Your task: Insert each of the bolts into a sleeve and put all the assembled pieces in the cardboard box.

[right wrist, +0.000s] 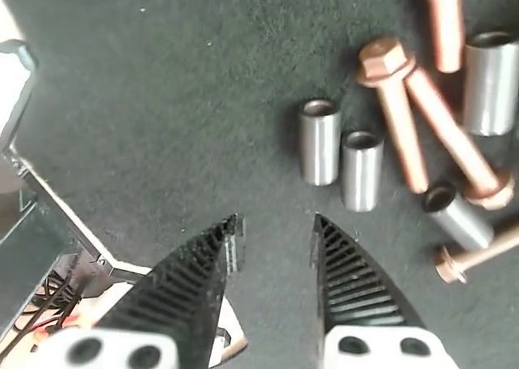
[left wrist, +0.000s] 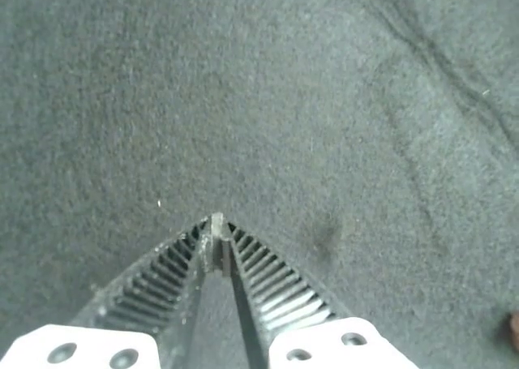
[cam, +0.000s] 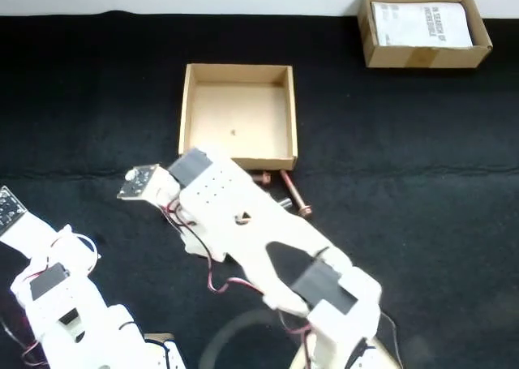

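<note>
My right gripper [right wrist: 276, 223] is open above the black cloth, nothing between its fingers. Just beyond its tips stand two grey sleeves [right wrist: 319, 140] [right wrist: 361, 169] side by side. Farther off, two copper bolts [right wrist: 397, 113] [right wrist: 450, 138] lie crossed, with more sleeves [right wrist: 489, 81] [right wrist: 456, 215] and bolts [right wrist: 444, 20] around them. In the high view the right arm [cam: 235, 215] covers most of this pile; a bolt [cam: 293, 192] shows by the open cardboard box [cam: 185, 113]. My left gripper [left wrist: 215, 225] is shut on nothing over bare cloth.
A second cardboard box [cam: 422, 57] holding a printed sheet sits at the back right. The left arm [cam: 57, 288] is at the table's front left corner. Red wires [cam: 212, 281] hang under the right arm.
</note>
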